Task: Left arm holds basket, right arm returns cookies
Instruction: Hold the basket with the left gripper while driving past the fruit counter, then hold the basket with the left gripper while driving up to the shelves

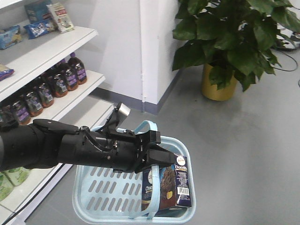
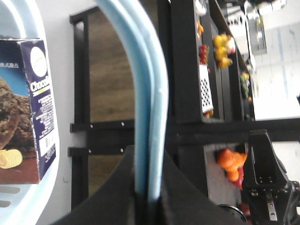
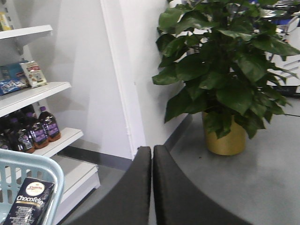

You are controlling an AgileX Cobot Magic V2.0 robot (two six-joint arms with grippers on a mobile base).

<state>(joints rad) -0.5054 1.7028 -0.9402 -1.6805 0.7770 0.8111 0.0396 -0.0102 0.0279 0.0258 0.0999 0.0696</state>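
The light blue basket [image 1: 107, 188] hangs low in the front view by its pale blue loop handle [image 1: 146, 125]. My left gripper [image 1: 161, 158] is shut on that handle; in the left wrist view both handle strips [image 2: 150, 93] run down between the closed fingers of the left gripper [image 2: 149, 157]. The cookies [image 1: 168, 185], a navy-and-brown box, stand upright at the basket's right end and also show as the box [image 2: 28, 108] and the box [image 3: 29, 200]. My right gripper [image 3: 152, 151] is shut on nothing, in the air just right of the basket's rim [image 3: 44, 164].
White shelves [image 1: 56, 47] on the left carry dark drink bottles [image 1: 51, 86] and snack packs [image 1: 60, 16]. A white wall corner [image 1: 150, 56] stands behind. A leafy plant [image 1: 234, 42] in a gold pot [image 1: 218, 84] sits on the grey floor at right.
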